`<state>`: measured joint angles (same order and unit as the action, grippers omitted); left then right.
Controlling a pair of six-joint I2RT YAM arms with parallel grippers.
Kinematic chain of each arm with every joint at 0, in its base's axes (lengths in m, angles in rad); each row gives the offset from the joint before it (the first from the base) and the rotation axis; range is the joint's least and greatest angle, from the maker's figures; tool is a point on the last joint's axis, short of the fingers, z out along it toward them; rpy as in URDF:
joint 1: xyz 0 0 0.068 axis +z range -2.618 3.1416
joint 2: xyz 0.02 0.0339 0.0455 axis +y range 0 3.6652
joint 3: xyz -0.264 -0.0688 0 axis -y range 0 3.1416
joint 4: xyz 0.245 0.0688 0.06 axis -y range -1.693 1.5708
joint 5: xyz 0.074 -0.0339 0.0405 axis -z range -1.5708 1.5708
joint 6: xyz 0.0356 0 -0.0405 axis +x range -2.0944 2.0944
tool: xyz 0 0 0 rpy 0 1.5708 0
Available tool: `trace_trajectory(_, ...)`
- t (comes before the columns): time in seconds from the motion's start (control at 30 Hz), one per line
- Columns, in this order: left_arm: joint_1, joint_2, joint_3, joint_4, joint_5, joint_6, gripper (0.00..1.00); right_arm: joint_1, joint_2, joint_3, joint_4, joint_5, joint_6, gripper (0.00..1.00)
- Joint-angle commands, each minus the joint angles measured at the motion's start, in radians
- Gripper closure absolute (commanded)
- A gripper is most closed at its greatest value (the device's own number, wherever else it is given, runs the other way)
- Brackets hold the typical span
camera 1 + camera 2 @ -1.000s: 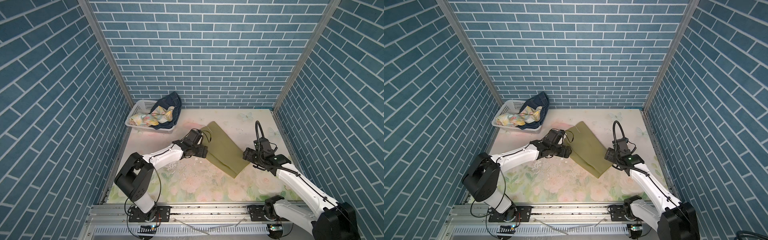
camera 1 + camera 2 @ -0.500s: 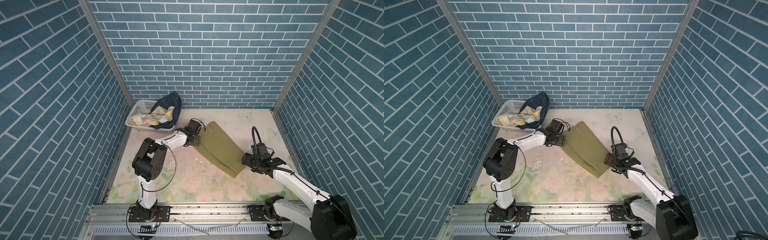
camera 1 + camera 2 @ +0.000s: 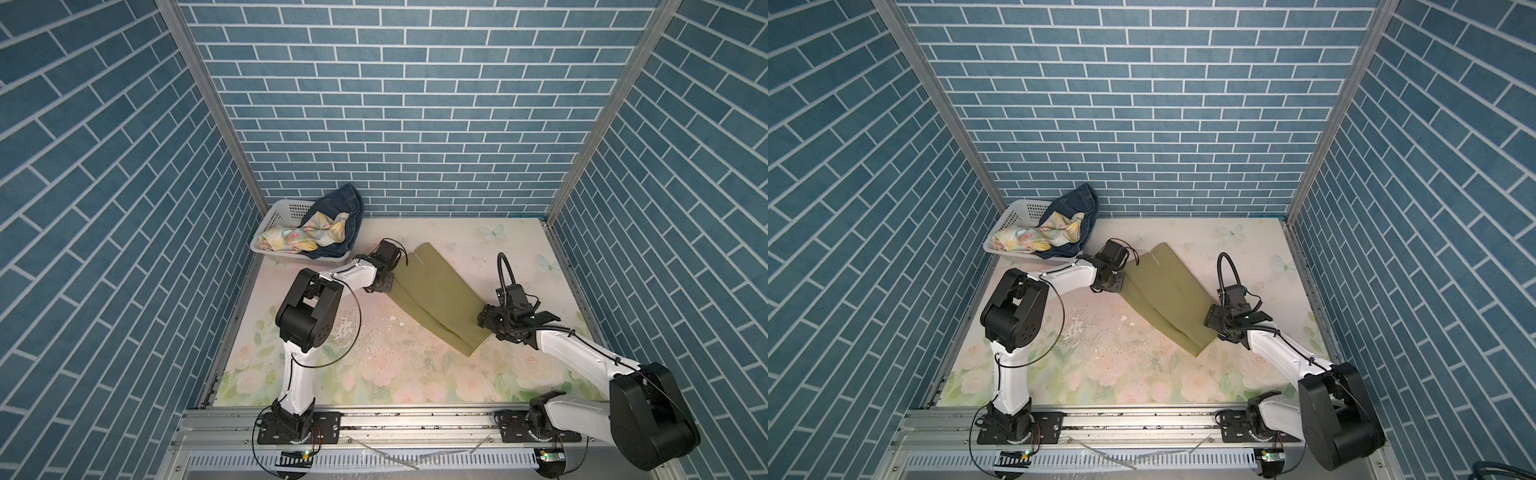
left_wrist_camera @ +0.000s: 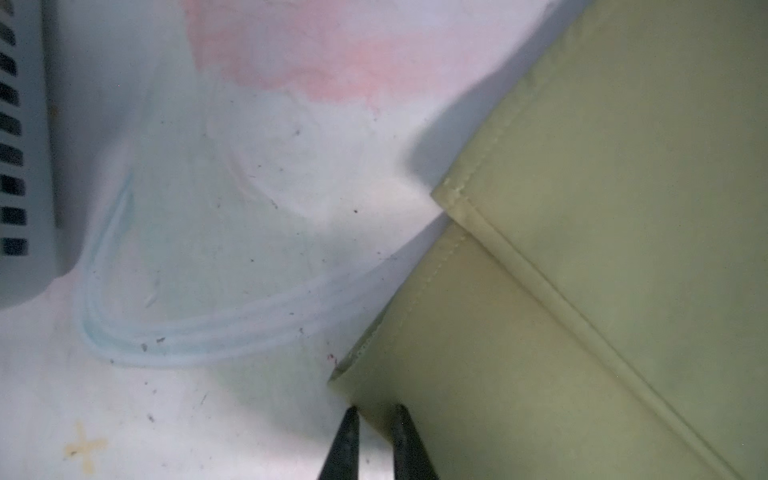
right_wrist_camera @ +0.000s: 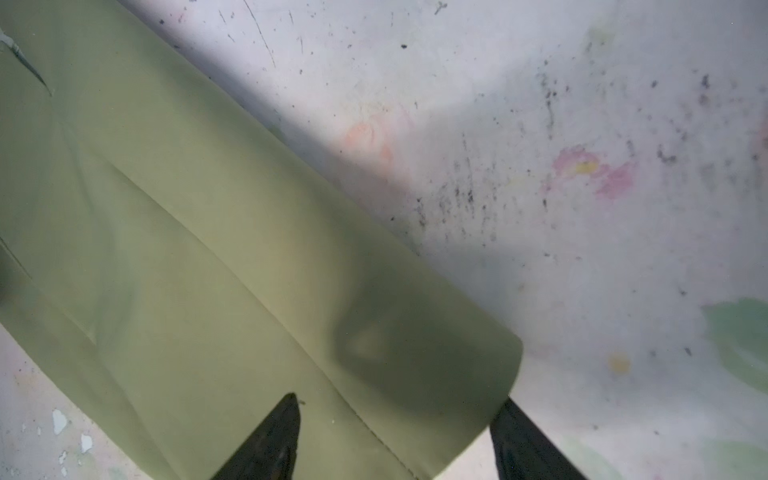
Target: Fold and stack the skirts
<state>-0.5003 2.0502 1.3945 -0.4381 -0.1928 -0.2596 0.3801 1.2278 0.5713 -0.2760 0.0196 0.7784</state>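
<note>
Left claw (image 4: pixel 376 419) is closing on a corner of the olive skirt (image 3: pixel 436 293) — right claw (image 5: pixel 399 411) is spread wide, straddling the opposite end. Skirt lies flat on the bench (image 3: pixel 374 374), stretched between them.

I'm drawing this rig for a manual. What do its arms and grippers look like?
The left arm and right arm have white links and bulky black joints. The left gripper and right gripper have thin black pointed fingers. A thick black hose arches over the right wrist.

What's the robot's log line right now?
left gripper: closing on olive skirt; right gripper: open at skirt's other end; basket: floral skirt, denim skirt
</note>
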Motion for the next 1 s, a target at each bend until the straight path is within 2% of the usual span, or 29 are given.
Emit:
trace_trajectory(0.0,0.007,0.021,0.003,-0.023,0.020,0.015,1.00,-0.002,0.026,-0.013,0.049,-0.015,0.021,0.29)
trace_trajectory(0.2,0.007,-0.021,-0.044,-0.009,0.038,-0.010,1.00,-0.011,0.079,0.035,0.068,-0.008,-0.027,0.32)
trace_trajectory(0.43,-0.009,-0.185,-0.286,0.068,0.071,-0.096,1.00,-0.079,0.205,0.169,0.115,-0.047,-0.114,0.33)
trace_trajectory(0.63,-0.171,-0.331,-0.480,0.093,0.040,-0.200,1.00,-0.168,0.359,0.407,0.118,-0.100,-0.233,0.30)
trace_trajectory(0.77,-0.301,-0.461,-0.561,0.060,0.001,-0.276,1.00,-0.196,0.347,0.453,0.055,-0.078,-0.276,0.24)
trace_trajectory(0.83,-0.317,-0.522,-0.592,0.052,-0.003,-0.300,0.90,-0.197,0.305,0.420,0.032,-0.054,-0.283,0.23)
trace_trajectory(0.9,-0.314,-0.572,-0.598,0.042,-0.027,-0.294,0.86,-0.196,0.246,0.363,0.031,-0.047,-0.272,0.22)
trace_trajectory(0.93,-0.307,-0.588,-0.587,0.027,-0.046,-0.279,0.80,-0.195,0.214,0.328,0.030,-0.047,-0.265,0.21)
trace_trajectory(0.97,-0.290,-0.597,-0.570,0.018,-0.054,-0.259,0.69,-0.196,0.179,0.294,0.026,-0.047,-0.257,0.21)
